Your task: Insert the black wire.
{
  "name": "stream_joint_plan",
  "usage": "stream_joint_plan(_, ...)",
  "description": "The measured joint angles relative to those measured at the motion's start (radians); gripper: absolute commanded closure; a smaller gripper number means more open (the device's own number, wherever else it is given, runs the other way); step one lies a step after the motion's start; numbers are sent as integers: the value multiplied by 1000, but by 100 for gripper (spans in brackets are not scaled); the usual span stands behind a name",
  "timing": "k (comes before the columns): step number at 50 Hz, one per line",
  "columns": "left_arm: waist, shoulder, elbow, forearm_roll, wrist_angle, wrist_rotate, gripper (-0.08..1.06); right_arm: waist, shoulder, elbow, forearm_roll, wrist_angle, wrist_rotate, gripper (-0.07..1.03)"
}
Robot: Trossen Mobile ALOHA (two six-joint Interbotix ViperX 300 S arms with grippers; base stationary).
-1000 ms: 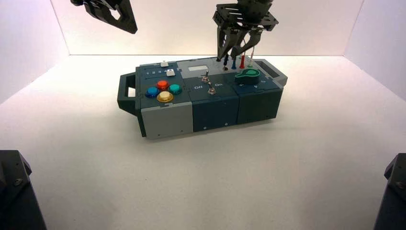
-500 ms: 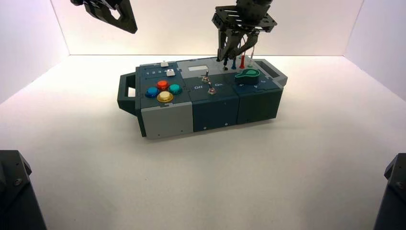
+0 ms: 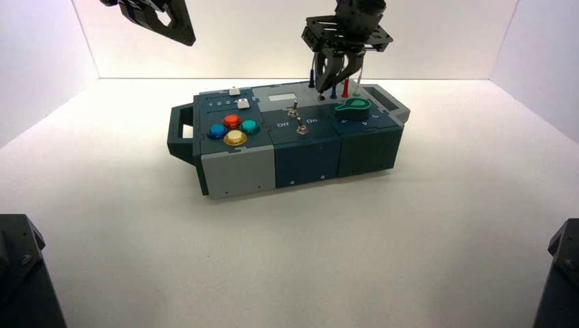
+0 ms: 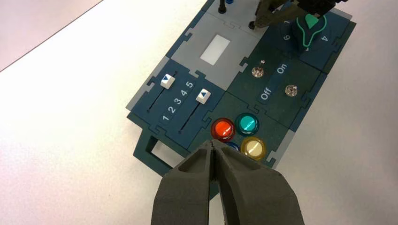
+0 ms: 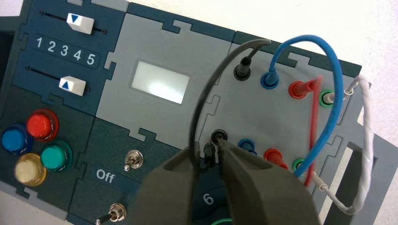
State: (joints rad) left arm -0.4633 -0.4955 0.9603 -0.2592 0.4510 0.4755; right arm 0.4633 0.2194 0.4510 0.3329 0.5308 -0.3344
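Black wire (image 5: 199, 93): plug held just beside empty black socket (image 5: 218, 136).
Right gripper (image 5: 212, 157) is clamping its plug, centre frame; left gripper (image 4: 214, 152) is pressed together, parked upper left.

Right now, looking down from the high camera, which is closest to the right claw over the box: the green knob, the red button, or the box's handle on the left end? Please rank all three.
Measured from the right gripper at the box's back, above the wire sockets:
1. Green knob, just in front of it, on the box's right part.
2. Red button, across the box, in the left cluster.
3. Handle, on the box's far left end.
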Motion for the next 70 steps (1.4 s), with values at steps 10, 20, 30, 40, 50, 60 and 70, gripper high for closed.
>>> stream_joint_plan(10, 0, 0, 0, 0, 0, -2, 101, 0, 0, -2, -5, -2, -3, 98)
stream_joint_plan(20, 0, 2, 0, 0, 0, 0, 101, 0, 0, -5, -6, 5, -3, 98)
stream_joint_plan(30, 0, 0, 0, 0, 0, -2, 101, 0, -2, -20, -14, 31, -3, 98)
stream_joint_plan(40, 0, 0, 0, 0, 0, 0, 101, 0, -2, -46, -60, 60, 2, 98)
stream_joint_plan(50, 0, 0, 0, 0, 0, 0, 101, 0, -2, -61, -100, 66, 8, 98)
stream_joint_plan(60, 0, 0, 0, 0, 0, -2, 101, 0, 5, -75, -117, 89, 9, 98)
stream_joint_plan(70, 0, 0, 0, -2, -2, -2, 101, 0, 25, -78, -118, 95, 8, 98)
